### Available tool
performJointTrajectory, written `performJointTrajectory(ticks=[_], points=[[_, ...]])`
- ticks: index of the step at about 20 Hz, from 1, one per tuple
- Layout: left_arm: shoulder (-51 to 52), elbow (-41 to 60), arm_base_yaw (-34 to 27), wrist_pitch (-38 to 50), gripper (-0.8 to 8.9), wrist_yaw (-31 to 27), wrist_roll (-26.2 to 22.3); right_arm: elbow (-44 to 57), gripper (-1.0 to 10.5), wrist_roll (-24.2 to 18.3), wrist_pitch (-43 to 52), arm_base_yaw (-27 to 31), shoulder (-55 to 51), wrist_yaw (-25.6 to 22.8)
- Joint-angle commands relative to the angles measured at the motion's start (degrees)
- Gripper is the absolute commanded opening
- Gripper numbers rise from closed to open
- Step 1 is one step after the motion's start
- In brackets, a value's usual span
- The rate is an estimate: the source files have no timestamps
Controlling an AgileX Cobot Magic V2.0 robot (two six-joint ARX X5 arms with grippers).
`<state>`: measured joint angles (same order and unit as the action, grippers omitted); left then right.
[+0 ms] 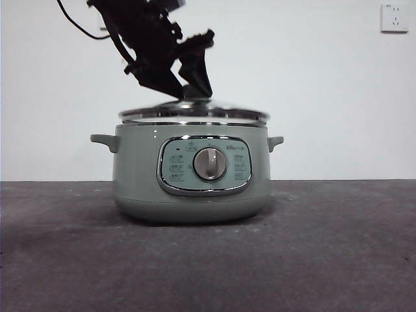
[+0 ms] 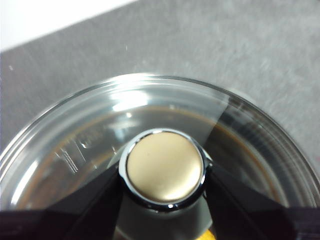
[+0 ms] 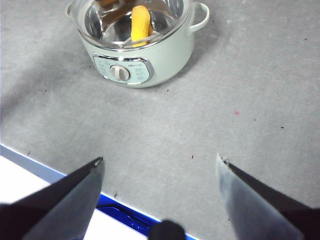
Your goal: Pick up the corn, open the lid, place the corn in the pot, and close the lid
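The sage-green pot (image 1: 195, 188) stands mid-table with its dial facing the front camera. The glass lid (image 1: 194, 112) sits at the pot's rim, slightly blurred; I cannot tell whether it rests fully. My left gripper (image 1: 192, 88) comes down from the upper left and is shut on the lid's knob (image 2: 164, 167), a jaw on each side. The corn (image 3: 141, 24) lies inside the pot (image 3: 165, 50), seen through the glass in the right wrist view. My right gripper (image 3: 160, 167) is open and empty, well back from the pot over the table's near edge.
The grey table (image 1: 338, 247) spreads around the pot. A wall socket (image 1: 394, 17) is at the upper right. A blue table edge (image 3: 125, 212) shows under my right gripper.
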<state>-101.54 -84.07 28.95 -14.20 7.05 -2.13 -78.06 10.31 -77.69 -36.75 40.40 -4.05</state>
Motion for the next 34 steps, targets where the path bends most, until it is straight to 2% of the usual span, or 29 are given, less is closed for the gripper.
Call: performJointTrajectory(ticks=[1,15,16,19,22,26,28,30,34], points=[[0.2,-1.3,0.2,1.6,-0.08,-0.5,-0.7,0.6,3.8,0.2,-1.5,-0.2,-0.2,-0.1],[0.2,-1.3,0.2,-6.1,0.10,-1.1,-2.4,0.6,3.8,0.0,-1.5,-0.2,-0.2,-1.6],[0.2,-1.3,0.2,-5.8,0.67,-1.1,-2.4,0.6,3.8,0.0,-1.5,-0.2,-0.2,-1.6],[0.2,-1.5,-0.4,-5.6,4.58,-1.1,-2.4,0.6,3.8,0.0,-1.5,-0.2,-0.2,-1.6],[0.5,-3.3,-0.7,-7.3,4.72,-1.0,-2.4,0.6,3.8,0.0,-1.5,-0.2,-0.2,-1.6],[0.8,-11.7,-0.9,-17.9,4.72,-0.4,-2.5,0.6,3.8,0.0,-1.5,-0.2,-0.2,-1.6],[1.0,-18.0,-0.9,-26.9,4.71,3.6,-3.3,0.6,3.8,-0.1,-1.5,-0.2,-0.2,-1.6],[2.2,-23.4,-0.9,-36.0,4.68,4.6,-3.5,0.6,3.8,-0.9,-1.5,-0.2,-0.2,-1.6],[10.4,-24.8,-0.9,-46.5,4.67,5.0,-3.5,0.6,3.8,-2.0,-1.5,-0.2,-0.2,-1.6]])
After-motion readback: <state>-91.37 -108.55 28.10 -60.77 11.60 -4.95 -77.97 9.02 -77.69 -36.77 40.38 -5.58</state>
